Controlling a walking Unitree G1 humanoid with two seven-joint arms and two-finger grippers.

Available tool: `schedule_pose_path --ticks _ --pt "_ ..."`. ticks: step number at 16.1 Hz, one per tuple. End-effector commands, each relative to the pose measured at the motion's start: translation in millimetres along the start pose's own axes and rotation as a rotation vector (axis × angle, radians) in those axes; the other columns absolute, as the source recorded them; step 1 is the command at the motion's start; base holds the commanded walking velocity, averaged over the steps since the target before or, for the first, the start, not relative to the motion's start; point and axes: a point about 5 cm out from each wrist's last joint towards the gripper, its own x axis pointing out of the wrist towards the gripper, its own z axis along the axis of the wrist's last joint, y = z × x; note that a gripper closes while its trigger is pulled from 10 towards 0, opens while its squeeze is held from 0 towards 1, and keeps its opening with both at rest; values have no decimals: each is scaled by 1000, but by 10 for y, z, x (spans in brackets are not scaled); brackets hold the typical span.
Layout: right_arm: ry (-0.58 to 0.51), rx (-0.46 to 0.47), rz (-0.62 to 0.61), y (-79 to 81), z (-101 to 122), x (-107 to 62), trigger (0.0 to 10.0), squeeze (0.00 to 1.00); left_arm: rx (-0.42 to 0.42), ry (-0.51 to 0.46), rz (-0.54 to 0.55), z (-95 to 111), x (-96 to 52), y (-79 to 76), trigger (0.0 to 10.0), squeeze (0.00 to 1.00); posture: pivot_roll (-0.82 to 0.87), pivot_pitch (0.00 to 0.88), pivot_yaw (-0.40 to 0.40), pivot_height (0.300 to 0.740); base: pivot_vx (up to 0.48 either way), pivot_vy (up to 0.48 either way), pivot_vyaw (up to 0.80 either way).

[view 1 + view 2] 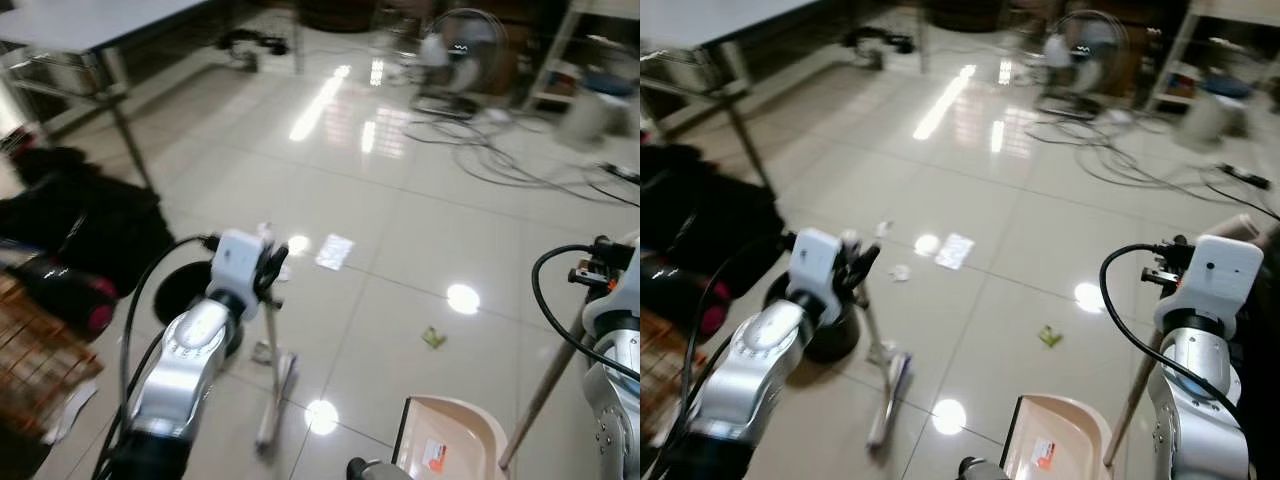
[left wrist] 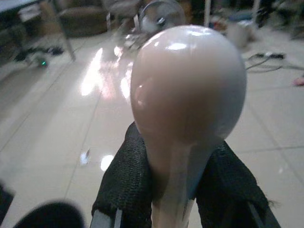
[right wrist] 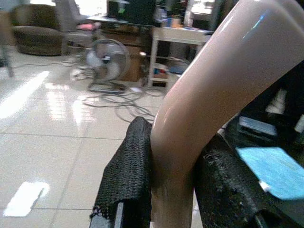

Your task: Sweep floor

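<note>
My left gripper [image 2: 175, 176] is shut on the rounded top of a pale pink broom handle [image 2: 187, 90]. The broom [image 1: 271, 372] slants down to the tiled floor just ahead of me, below that gripper [image 1: 268, 266]. In the right wrist view my right gripper [image 3: 173, 183] is shut on the curved beige handle [image 3: 209, 90] of a dustpan. Its pan [image 1: 452, 440] rests on the floor at the bottom centre, with its long handle [image 1: 545, 385] rising to the right arm. A small green scrap [image 1: 433, 337] lies beyond the pan. White paper bits [image 1: 900, 272] lie further left.
A black bag [image 1: 90, 225] and a brown basket [image 1: 35, 350] crowd the left side, under a grey table [image 1: 90, 25]. A black round bin [image 1: 185, 290] stands beside the broom. A fan [image 1: 460, 50], loose cables [image 1: 500, 150] and a white bucket [image 1: 585, 115] lie far right.
</note>
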Motion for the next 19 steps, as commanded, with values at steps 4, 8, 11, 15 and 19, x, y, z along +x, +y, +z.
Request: schedule_pose_path --ticks 4,8,11,15,19 --pt "-118 -6 -72 -106 188 -73 10000 0 53 -100 -20 207 156 -47 10000 0 -219 65 56 740 0 0 -800" --pt "-143 -9 -75 -137 233 -12 10000 0 7 -95 -28 250 223 -34 10000 0 -214 62 50 740 0 0 -800" --pt "-166 -16 -47 -109 274 47 10000 0 18 -106 4 253 210 -5 10000 0 -207 63 40 740 0 0 -800" --pt "-191 38 -40 -85 304 109 10000 0 5 -101 17 248 174 9 6235 0 -187 63 28 740 0 0 -702" --pt "-199 105 0 51 301 119 10000 0 -10 -78 95 239 185 96 10000 0 -186 56 38 740 0 0 0"
